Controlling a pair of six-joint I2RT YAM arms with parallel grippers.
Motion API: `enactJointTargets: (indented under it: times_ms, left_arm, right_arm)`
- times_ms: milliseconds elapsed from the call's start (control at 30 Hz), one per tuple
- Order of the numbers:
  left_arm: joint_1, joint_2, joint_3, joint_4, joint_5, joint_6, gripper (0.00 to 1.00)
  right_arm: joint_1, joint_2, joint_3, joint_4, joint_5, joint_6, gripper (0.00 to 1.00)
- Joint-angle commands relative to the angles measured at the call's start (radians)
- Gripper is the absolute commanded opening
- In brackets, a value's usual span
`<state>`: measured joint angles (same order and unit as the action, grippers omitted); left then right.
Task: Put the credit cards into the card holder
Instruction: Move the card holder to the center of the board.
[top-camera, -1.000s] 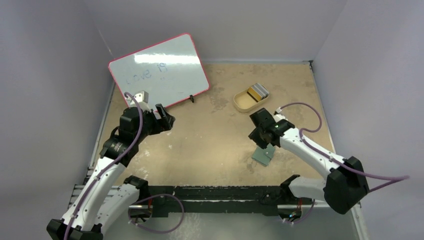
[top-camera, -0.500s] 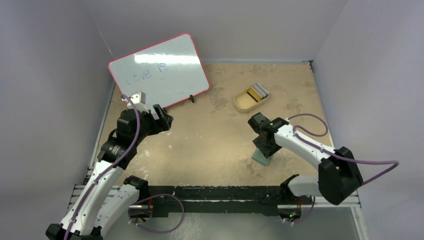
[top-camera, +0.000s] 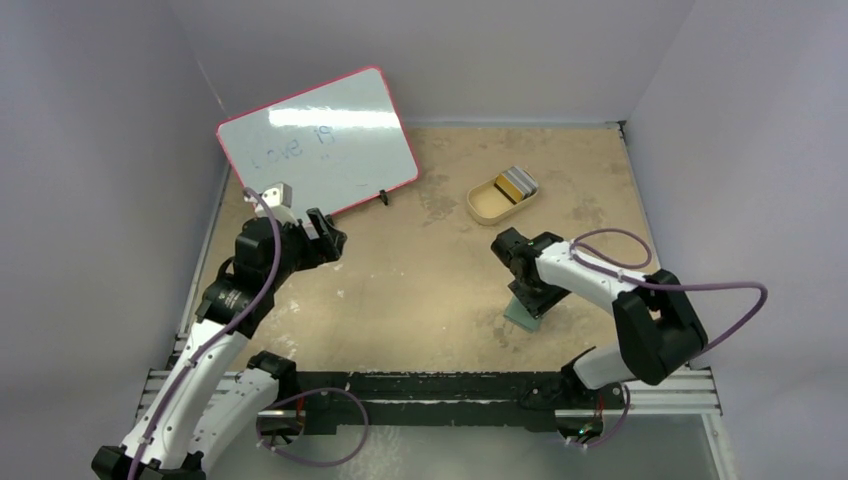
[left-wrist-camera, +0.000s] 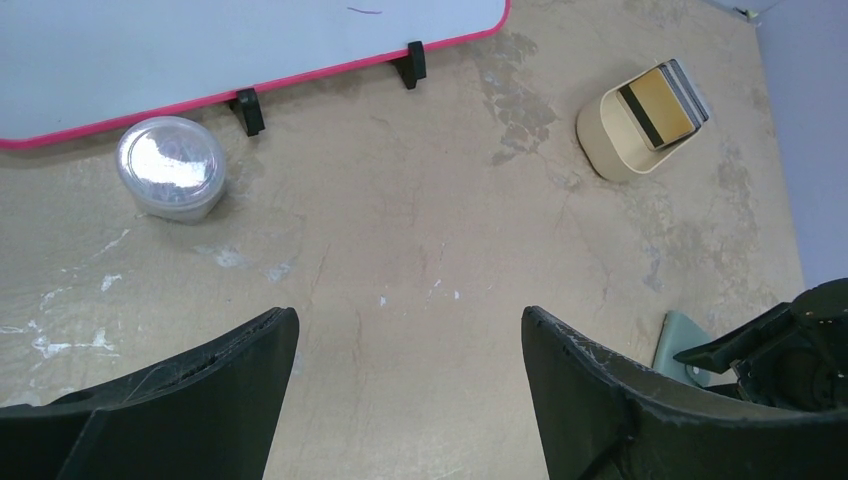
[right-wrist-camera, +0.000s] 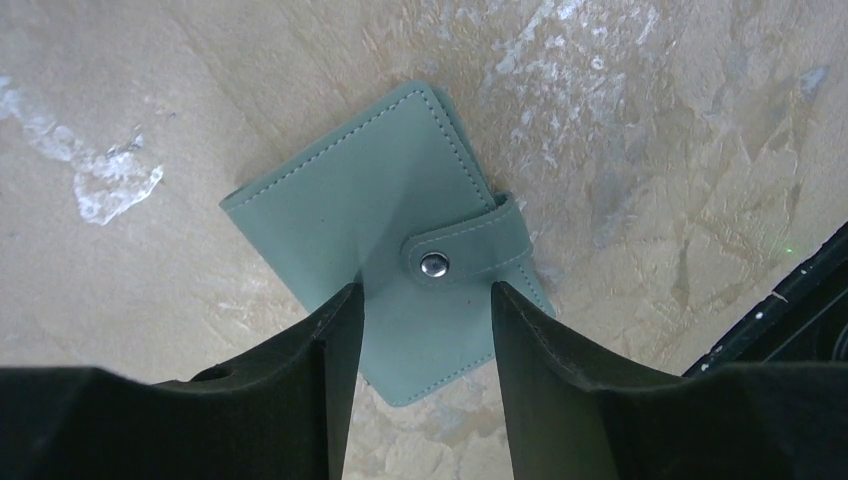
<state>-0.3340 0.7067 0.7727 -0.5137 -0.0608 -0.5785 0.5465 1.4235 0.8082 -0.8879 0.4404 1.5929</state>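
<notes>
Lab test cell, plain grey walls (top-camera: 100, 120), scuffed tabletop (top-camera: 420, 285), propped whiteboard (top-camera: 320, 140)

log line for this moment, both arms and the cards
left gripper: open, empty | right gripper: open, over snap of closed card holder | credit cards: in tan tray | holder not opened yet

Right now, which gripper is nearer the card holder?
Right. The right gripper hangs directly over the card holder; the left gripper sits far across the table near the whiteboard.
</notes>
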Motion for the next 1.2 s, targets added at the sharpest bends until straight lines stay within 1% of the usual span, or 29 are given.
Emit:
enactJointTargets:
  times_ms: [0, 100, 200, 267, 300, 400, 467, 500, 600, 667, 767, 800, 933, 1067, 1167]
  left_arm:
    - [0.007, 0.014, 0.007, 0.022, -0.001, 0.026, 0.81]
    - [0.007, 0.017, 0.007, 0.025, 0.002, 0.030, 0.81]
    - [0.006, 0.012, 0.006, 0.023, -0.001, 0.029, 0.81]
    - [0.006, 0.006, 0.001, 0.026, 0.001, 0.029, 0.81]
    - [0.007, 0.004, -0.002, 0.030, 0.001, 0.028, 0.81]
    - [0.006, 0.005, -0.001, 0.029, 0.010, 0.029, 0.81]
    - [0.006, 0.004, -0.001, 0.027, 0.008, 0.029, 0.81]
    - [0.007, 0.002, -0.001, 0.027, 0.007, 0.030, 0.81]
    - [0.007, -0.001, -0.003, 0.029, 0.006, 0.029, 0.80]
    - [0.007, 0.001, -0.003, 0.028, 0.005, 0.028, 0.80]
    - [0.007, 0.007, 0.000, 0.025, -0.004, 0.028, 0.80]
    - [0.007, 0.009, -0.001, 0.025, -0.005, 0.029, 0.80]
    - [0.006, 0.017, -0.001, 0.020, -0.005, 0.028, 0.79]
    - [0.007, 0.016, -0.001, 0.020, -0.016, 0.029, 0.79]
    - [0.007, 0.019, 0.003, 0.011, -0.025, 0.029, 0.78]
  right_arm:
    - [-0.009, 0.059, -0.015, -0.017, 0.067, 0.057, 0.52]
    - [-0.009, 0.091, -0.023, -0.005, 0.065, 0.062, 0.49]
    - [-0.009, 0.116, -0.021, -0.017, 0.083, 0.077, 0.40]
    - [-0.008, 0.125, -0.018, -0.018, 0.088, 0.073, 0.26]
    - [-0.009, 0.129, -0.016, -0.020, 0.090, 0.074, 0.22]
    - [-0.010, 0.138, 0.001, -0.039, 0.097, 0.078, 0.14]
    - [-0.009, 0.132, 0.030, -0.031, 0.148, 0.048, 0.04]
    - [-0.007, 0.126, 0.044, -0.007, 0.158, 0.001, 0.00]
    - [-0.007, 0.119, 0.075, 0.056, 0.149, -0.131, 0.00]
    - [-0.001, 0.119, 0.086, 0.087, 0.137, -0.192, 0.00]
    - [0.018, 0.106, 0.079, 0.211, 0.092, -0.365, 0.00]
    - [0.027, 0.096, 0.071, 0.280, 0.067, -0.426, 0.00]
    - [0.061, 0.018, 0.039, 0.469, -0.061, -0.640, 0.00]
    - [0.076, -0.056, 0.006, 0.606, -0.200, -0.755, 0.00]
    - [0.094, -0.108, -0.020, 0.677, -0.269, -0.817, 0.00]
